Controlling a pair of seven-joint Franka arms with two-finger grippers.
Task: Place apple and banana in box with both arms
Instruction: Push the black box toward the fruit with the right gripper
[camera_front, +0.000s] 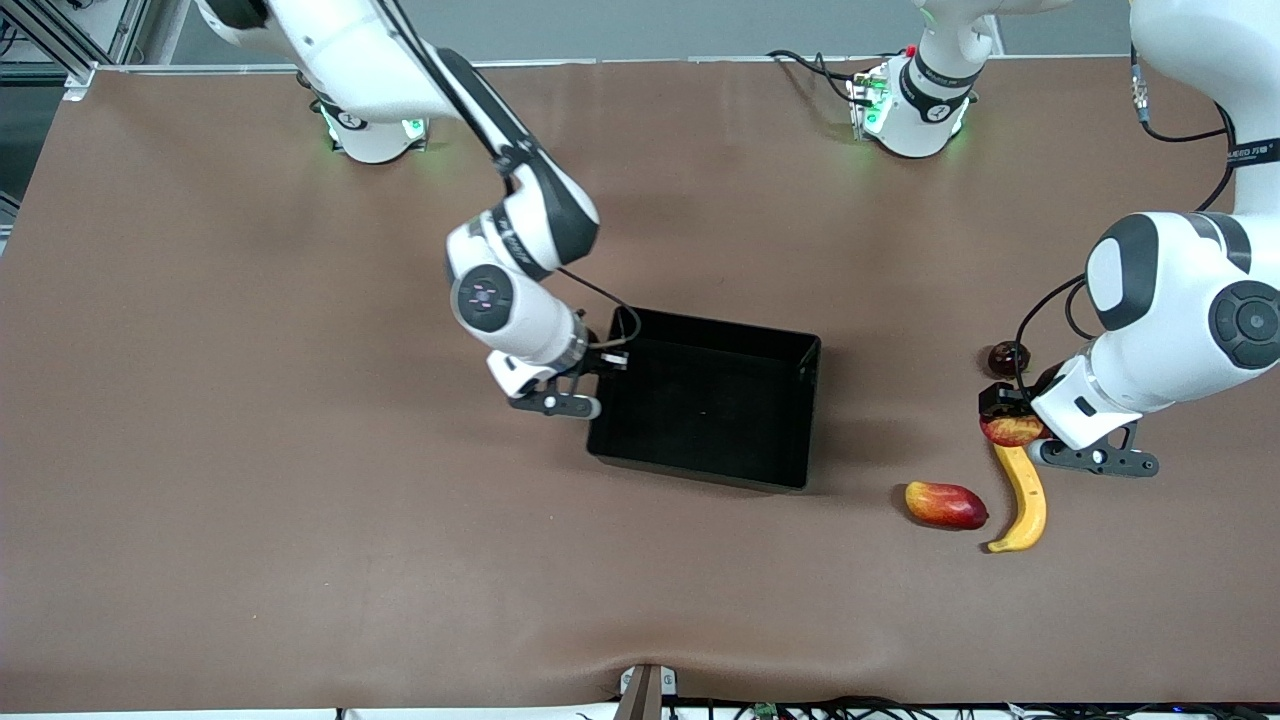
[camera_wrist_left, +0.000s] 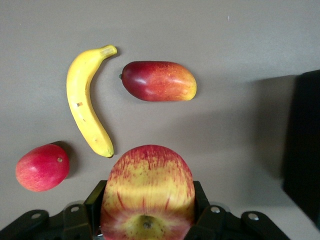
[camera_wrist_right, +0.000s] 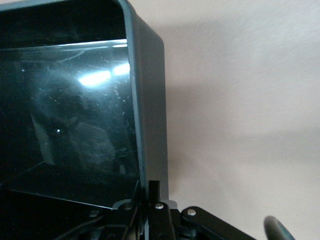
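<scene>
Brown table (camera_front: 250, 450): left gripper (camera_wrist_left: 147, 220) is clamped on the apple (camera_wrist_left: 147, 192), up over the banana's (camera_front: 1025, 500) end. Right gripper (camera_front: 600, 375) is pinched shut on the box (camera_front: 800, 420) wall. A mango (camera_front: 945, 505) lies beside the banana.

A robotics lab: two arms bolted to a brown-matted table (camera_front: 250, 420), cables (camera_front: 800, 708) trailing its edge.

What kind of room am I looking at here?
Probably a robotics lab: two white robot arms bolted along a brown-covered table, loose cables, and a streaked red-yellow apple held near a glossy black plastic bin.
</scene>
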